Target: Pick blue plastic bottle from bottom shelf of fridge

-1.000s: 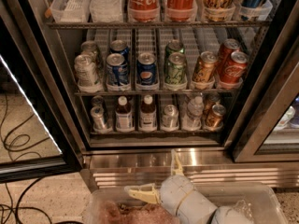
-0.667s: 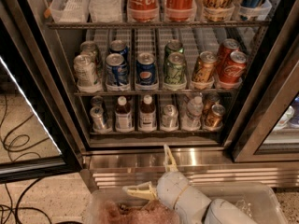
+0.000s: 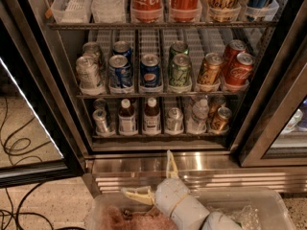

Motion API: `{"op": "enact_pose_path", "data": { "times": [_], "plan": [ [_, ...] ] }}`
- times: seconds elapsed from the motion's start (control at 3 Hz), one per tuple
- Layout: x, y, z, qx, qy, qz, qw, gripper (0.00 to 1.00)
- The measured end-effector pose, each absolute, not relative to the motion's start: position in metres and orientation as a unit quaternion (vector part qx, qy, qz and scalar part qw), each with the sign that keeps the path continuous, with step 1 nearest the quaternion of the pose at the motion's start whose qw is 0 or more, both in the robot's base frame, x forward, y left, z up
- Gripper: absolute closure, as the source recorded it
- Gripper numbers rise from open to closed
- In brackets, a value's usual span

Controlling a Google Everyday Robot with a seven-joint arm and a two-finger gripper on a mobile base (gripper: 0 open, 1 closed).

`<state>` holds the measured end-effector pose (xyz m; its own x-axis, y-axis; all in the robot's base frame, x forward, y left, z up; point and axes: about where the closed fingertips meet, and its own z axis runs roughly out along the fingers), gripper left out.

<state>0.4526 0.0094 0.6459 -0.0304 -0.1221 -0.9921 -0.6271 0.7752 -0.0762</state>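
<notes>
Gaping before the fridge (image 3: 216, 165), the tool (image 3: 152, 180) faces a Pepsi can (image 3: 150, 74) and Coca-Cola cans (image 3: 238, 70).

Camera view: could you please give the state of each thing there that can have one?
Black-framed glass-door fridge: door open.
Small blue plastic bottle with white cap: upright, capped, on the bottom wire shelf.
Clear plastic water bottle: upright, capped.
Two-finger gripper: open, empty, low in front of the fridge.
</notes>
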Motion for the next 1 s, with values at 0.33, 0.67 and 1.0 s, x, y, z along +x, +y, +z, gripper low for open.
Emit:
{"op": "enact_pose_path", "data": {
  "times": [0.33,0.67,1.0],
  "plan": [
    [0.447,0.05,0.672,-0.254,0.658,0.197,0.68,0.0],
    [0.458,0.042,0.665,-0.221,0.662,0.174,0.695,0.0],
    [0.458,0.042,0.665,-0.221,0.662,0.174,0.695,0.0]
  ]
}}
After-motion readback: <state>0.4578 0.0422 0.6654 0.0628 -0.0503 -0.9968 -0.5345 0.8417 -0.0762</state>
